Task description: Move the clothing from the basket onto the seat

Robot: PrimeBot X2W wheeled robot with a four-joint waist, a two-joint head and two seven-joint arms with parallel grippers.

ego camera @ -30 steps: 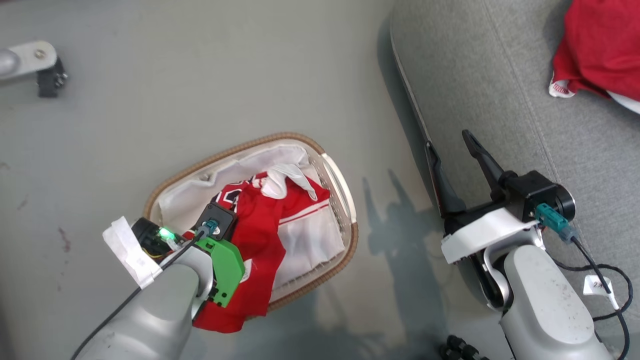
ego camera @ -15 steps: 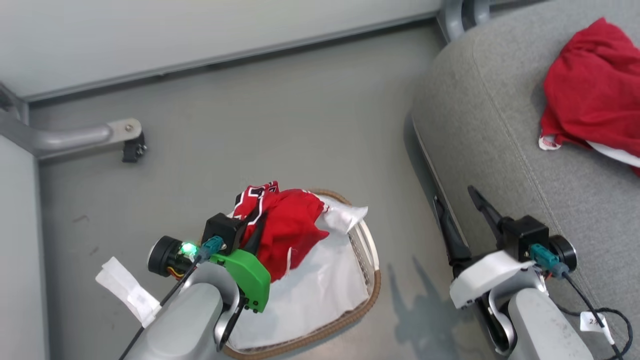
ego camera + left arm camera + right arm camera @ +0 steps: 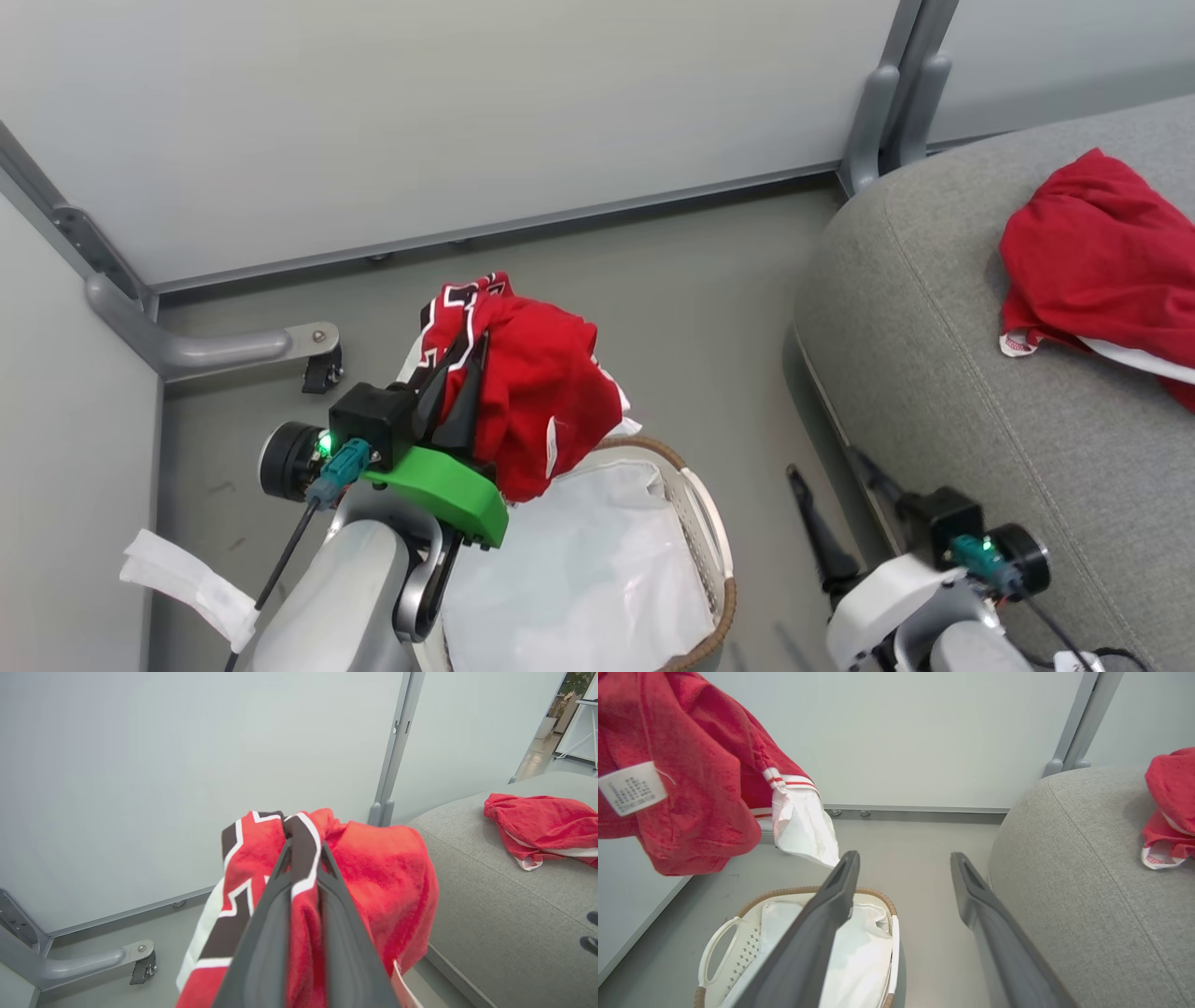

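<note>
Red clothing (image 3: 541, 401) is pinched by the left gripper (image 3: 470, 343) above the basket (image 3: 707, 523); the right gripper (image 3: 823, 464) is held spread, empty, beside the seat (image 3: 934, 373).

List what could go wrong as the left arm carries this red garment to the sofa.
The left gripper pinches just a fold of the clothing; the bulk hangs free and might slip out. Its dangling white hem could catch the open right gripper on the way to the seat.
</note>
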